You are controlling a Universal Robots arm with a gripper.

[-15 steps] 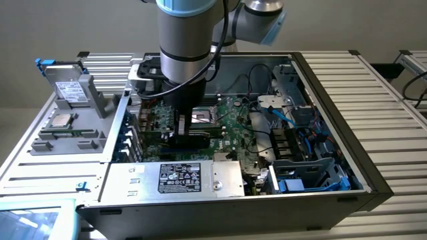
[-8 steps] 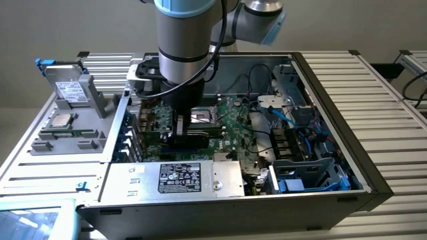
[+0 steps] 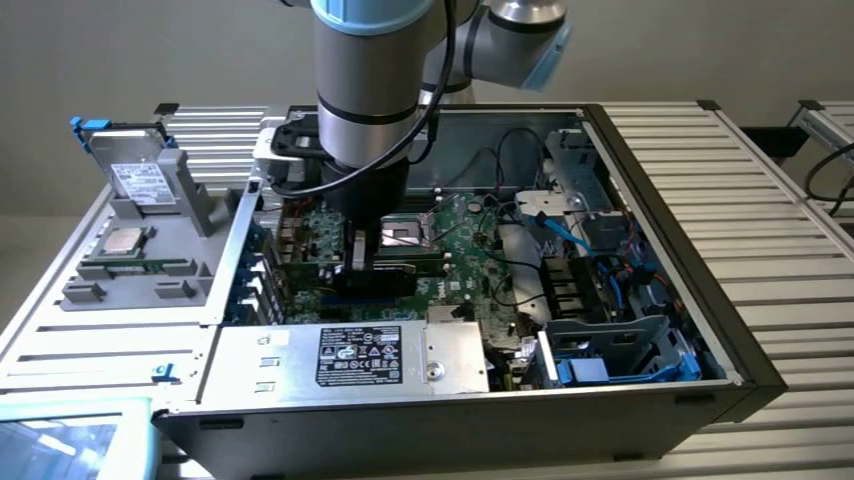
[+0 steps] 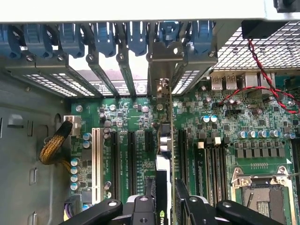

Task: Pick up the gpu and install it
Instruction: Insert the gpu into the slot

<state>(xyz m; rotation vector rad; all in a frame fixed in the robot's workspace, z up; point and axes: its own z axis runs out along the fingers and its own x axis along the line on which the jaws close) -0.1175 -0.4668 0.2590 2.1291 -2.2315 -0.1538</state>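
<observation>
Now my hand (image 4: pixel 164 194) is clamped on the gpu (image 4: pixel 164 140), held edge-on at a motherboard (image 4: pixel 225 140) slot. Pickup looks done, but I can't tell whether it's fully seated.

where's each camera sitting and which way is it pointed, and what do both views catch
Exterior view: off the arm, raised, looking down at an angle into the open computer case; the arm reaches in from above.
Wrist view: on the wrist, looking down past the jaws at the motherboard; the jaws show, closed on the upright gpu.
Shared: gpu, motherboard, cpu socket.
</observation>
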